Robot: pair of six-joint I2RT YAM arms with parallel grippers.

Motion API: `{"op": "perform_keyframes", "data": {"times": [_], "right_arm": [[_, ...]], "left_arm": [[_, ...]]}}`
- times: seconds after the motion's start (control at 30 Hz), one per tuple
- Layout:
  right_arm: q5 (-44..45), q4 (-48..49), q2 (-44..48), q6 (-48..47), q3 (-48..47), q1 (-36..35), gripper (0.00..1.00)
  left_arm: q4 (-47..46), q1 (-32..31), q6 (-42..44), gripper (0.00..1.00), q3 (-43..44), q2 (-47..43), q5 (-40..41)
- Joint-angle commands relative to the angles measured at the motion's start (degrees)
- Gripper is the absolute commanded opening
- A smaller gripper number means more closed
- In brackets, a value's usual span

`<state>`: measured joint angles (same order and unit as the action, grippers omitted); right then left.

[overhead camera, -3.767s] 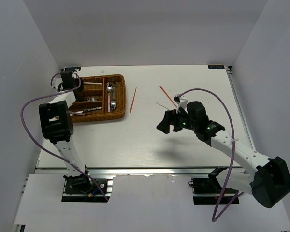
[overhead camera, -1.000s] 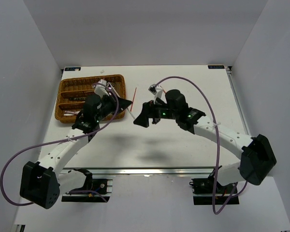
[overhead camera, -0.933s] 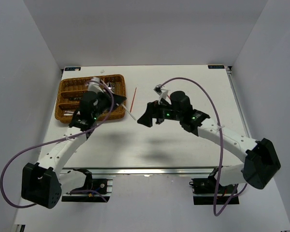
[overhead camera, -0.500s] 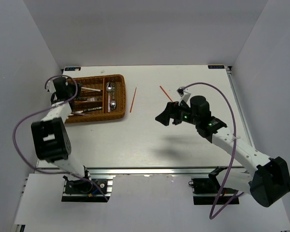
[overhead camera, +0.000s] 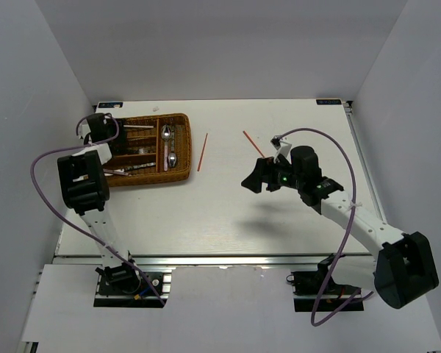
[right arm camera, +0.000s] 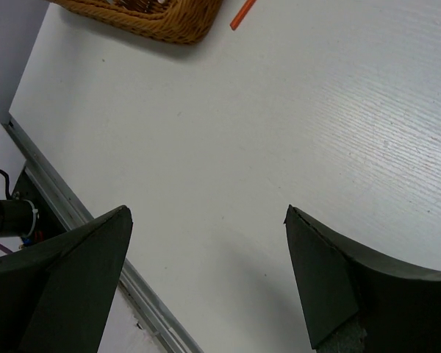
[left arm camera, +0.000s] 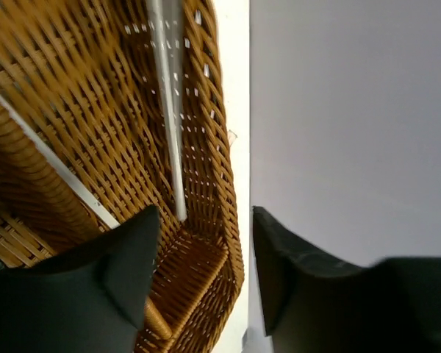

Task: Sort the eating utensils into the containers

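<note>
A rectangular brown woven wicker cutlery tray sits at the upper left of the white bench, with silver spoons in its compartments. One thin red-orange chopstick lies just right of the tray and a second chopstick lies farther right, both unmoved. The left jaws hang parted and empty over the tray's upper-left corner, probably its far compartment; the left arm has barely moved. The right jaws, wide apart and empty, have drifted slightly forward over bare bench.
</note>
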<state>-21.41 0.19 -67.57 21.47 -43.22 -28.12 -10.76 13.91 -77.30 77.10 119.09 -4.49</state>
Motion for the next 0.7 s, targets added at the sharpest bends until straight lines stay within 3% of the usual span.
{"op": "perform_keyframes", "data": {"times": [0.0, 0.03, 0.1, 0.27, 0.47, 0.67], "right_arm": [[-1.6, 2.4, -1.3, -1.2, -1.2, 0.7, 0.89], [-1.7, 2.5, -2.1, -1.1, -1.3, 0.8, 0.89], [-0.9, 2.5, -3.0, -0.6, -2.1, 0.7, 0.89], [10.0, -3.4, -8.0, -3.4, -6.8, 0.9, 0.89], [23.1, -12.7, -22.0, -17.1, -20.8, 1.5, 0.89], [22.4, -19.6, -37.7, -24.7, -35.2, 6.6, 0.75]], "left_arm": [[-2.2, -0.1, -0.1, 0.65, 1.3, -2.8, -0.2], [-2.6, -0.2, -0.1, 0.68, 0.8, -3.2, -0.2], [-2.2, -0.1, 0.0, 0.98, 0.8, -3.4, -1.7], [-0.1, -0.1, 2.3, 0.98, -1.9, -8.2, -3.9], [1.5, -0.3, 7.8, 0.98, -9.4, -21.1, -9.5], [5.5, -0.9, 19.5, 0.98, -22.7, -36.8, -15.7]]}}
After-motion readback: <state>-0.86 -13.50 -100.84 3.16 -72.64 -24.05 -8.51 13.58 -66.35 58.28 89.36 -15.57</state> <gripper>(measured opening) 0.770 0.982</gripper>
